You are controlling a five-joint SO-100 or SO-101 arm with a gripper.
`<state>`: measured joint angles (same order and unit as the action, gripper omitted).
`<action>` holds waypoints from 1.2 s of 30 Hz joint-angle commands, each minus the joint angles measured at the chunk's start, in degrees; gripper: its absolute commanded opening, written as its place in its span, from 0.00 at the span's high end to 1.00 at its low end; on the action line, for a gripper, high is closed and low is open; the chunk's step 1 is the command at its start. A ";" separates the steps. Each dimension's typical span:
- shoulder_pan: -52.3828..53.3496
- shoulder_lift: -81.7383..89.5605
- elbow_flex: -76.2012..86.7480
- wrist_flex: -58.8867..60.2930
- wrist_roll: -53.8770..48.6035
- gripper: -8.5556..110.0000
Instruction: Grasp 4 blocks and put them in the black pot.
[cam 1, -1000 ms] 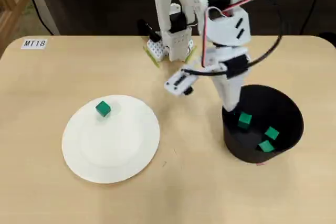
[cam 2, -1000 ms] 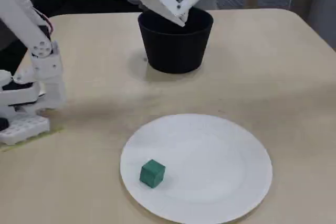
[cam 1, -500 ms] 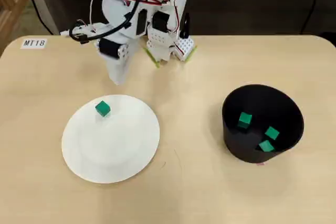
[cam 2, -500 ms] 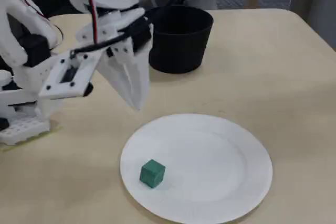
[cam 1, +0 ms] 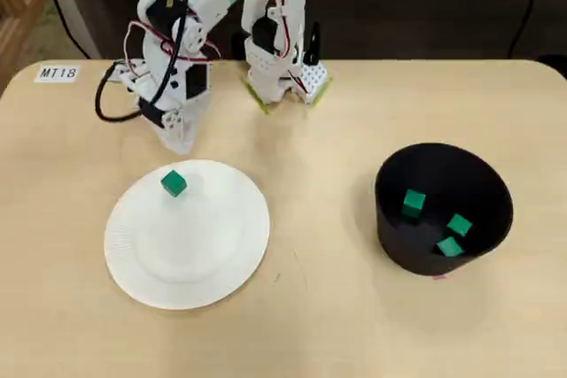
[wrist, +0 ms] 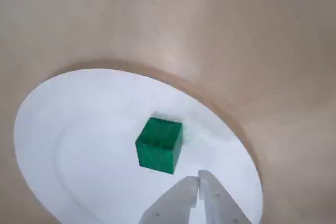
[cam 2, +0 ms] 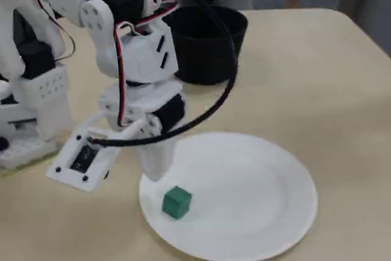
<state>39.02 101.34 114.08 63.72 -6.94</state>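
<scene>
Gripper (wrist: 199,186) tips are seen pressed together, empty, just beside one block (wrist: 159,145) on white plate (wrist: 63,129); gripper base is cut off.

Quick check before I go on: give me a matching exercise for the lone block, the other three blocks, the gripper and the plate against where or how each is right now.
1. lone green block
2. three green blocks
3. gripper
4. white plate

A. inside the black pot
B. on the table, left of the pot in the overhead view
C. on the plate near its rim
D. shut, empty, by the plate's edge

Pairs: 1-C, 2-A, 3-D, 4-B
</scene>
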 commanded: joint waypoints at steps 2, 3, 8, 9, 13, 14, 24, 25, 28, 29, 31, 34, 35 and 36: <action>-1.58 -2.64 -4.48 -2.72 -0.70 0.95; -1.76 -3.16 -5.19 -3.16 -0.70 0.95; -2.46 -5.98 -8.79 -3.60 -0.88 0.95; -2.72 -6.68 -9.49 -3.52 -0.88 0.95; -3.08 -8.88 -11.07 -2.29 -1.14 0.91; -3.16 -9.05 -11.07 -2.02 -1.67 0.85; -2.90 -8.79 -11.34 2.81 -2.90 0.67; -2.72 -8.79 -11.43 3.60 -2.81 0.67; -2.37 -8.96 -11.51 4.66 -2.46 0.67; -2.37 -9.14 -11.51 4.66 -2.46 0.67; -2.37 -9.40 -11.51 4.66 -2.37 0.67; -1.85 -9.76 -11.60 4.66 -2.37 0.68; -1.67 -9.84 -11.60 4.75 -2.37 0.68; -1.41 -10.02 -11.60 4.75 -2.37 0.68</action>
<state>36.83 91.23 105.12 68.03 -9.58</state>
